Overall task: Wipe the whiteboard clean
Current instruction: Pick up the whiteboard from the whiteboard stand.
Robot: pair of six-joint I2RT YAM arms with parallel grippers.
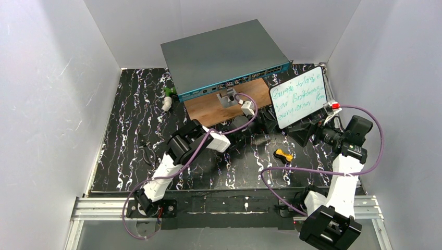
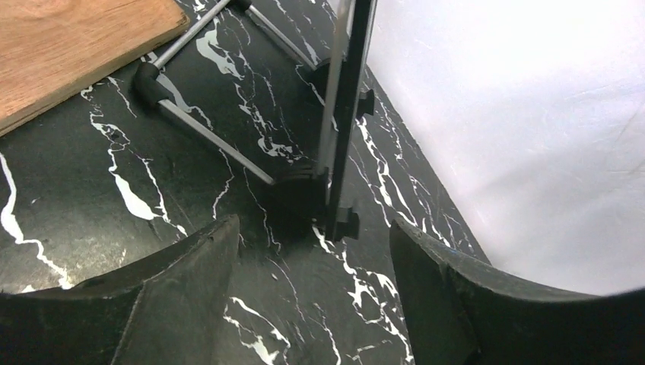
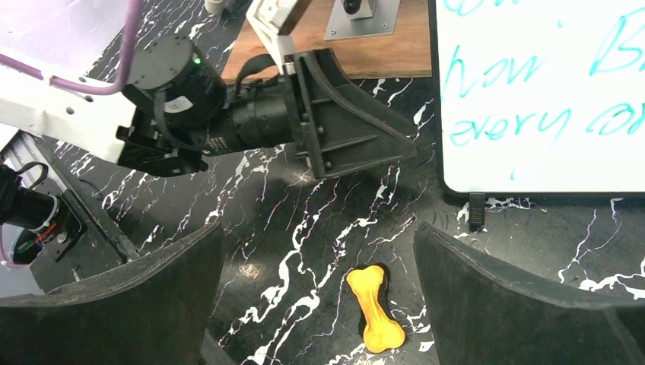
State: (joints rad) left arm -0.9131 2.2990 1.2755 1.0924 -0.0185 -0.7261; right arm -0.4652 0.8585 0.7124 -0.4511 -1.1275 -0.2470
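Observation:
The whiteboard (image 1: 298,97) stands tilted on a thin metal easel at the right of the black marbled mat and bears green handwriting. In the left wrist view the whiteboard (image 2: 346,114) shows edge-on, just beyond my left gripper (image 2: 312,251), which is open with only mat between its fingers. In the top view my left gripper (image 1: 264,124) sits low by the board's left lower corner. My right gripper (image 1: 303,136) hovers open in front of the board's lower edge. In the right wrist view the whiteboard (image 3: 548,99) fills the upper right, and a yellow bone-shaped piece (image 3: 375,308) lies on the mat below my right gripper (image 3: 318,236).
A large grey box with a teal front (image 1: 224,54) stands at the back, with a brown wooden board (image 1: 208,109) in front of it carrying a small metal bracket (image 1: 228,98). A small white and green object (image 1: 167,99) lies at the left. White walls close in the mat.

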